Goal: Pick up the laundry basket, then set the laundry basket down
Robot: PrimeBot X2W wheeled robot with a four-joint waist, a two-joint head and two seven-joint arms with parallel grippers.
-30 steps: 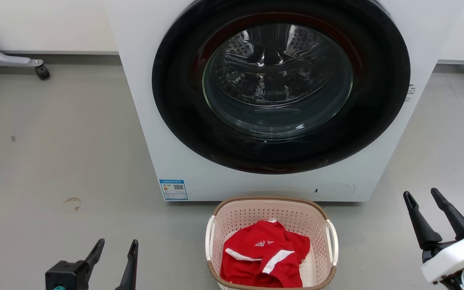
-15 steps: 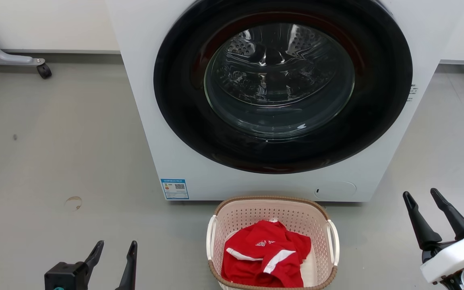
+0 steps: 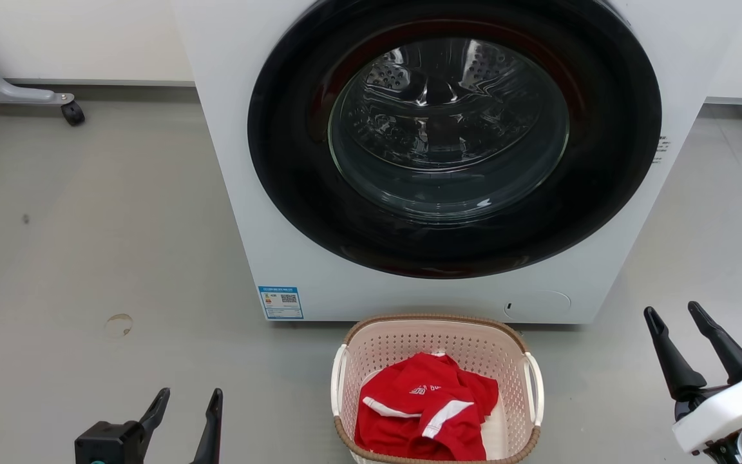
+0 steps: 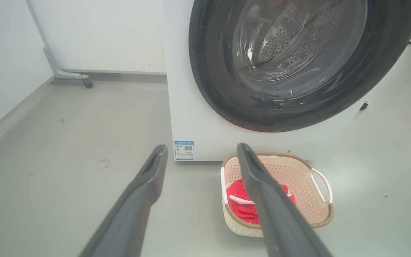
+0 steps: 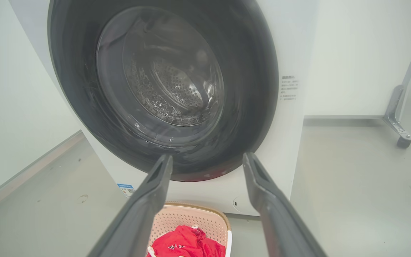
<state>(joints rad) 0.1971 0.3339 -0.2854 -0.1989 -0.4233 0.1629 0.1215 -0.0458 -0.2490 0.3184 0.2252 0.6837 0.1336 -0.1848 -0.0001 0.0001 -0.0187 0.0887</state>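
1. The room has a grey floor (image 3: 120,225) and pale walls. At the far side stands a big white washer (image 3: 268,193) with its round dark door shut.
2. The laundry basket (image 3: 435,336) stands on the floor just in front of the washer's lower edge, at the near middle of the scene. A red garment (image 3: 422,412) lies inside it.
3. The left pincer (image 3: 190,392) is released, with its fingers spread. It hangs above the floor to the left of the basket and well apart from it. The right pincer (image 3: 672,308) is also released and empty, well apart on the right.
4. I judge that the pick-up has not yet begun, so both approaches remain.
5. What could go wrong: the left handle (image 3: 337,374) and the right handle (image 3: 536,377) are thin. If only one of them is taken, the basket would probably tilt and the garment may slide out.
6. A grasp on the perforated wall instead of a handle could slip, because the plastic looks smooth and may bend.
7. The washer is very close behind. A lift that drifts to the far side could knock the brown rim against its front.
8. Around are a blue label (image 3: 280,303) on the washer, a round stain (image 3: 118,325) on the floor, and a metal leg with a caster (image 3: 72,113) at the far left. Nothing stands between the pincers and the handles.
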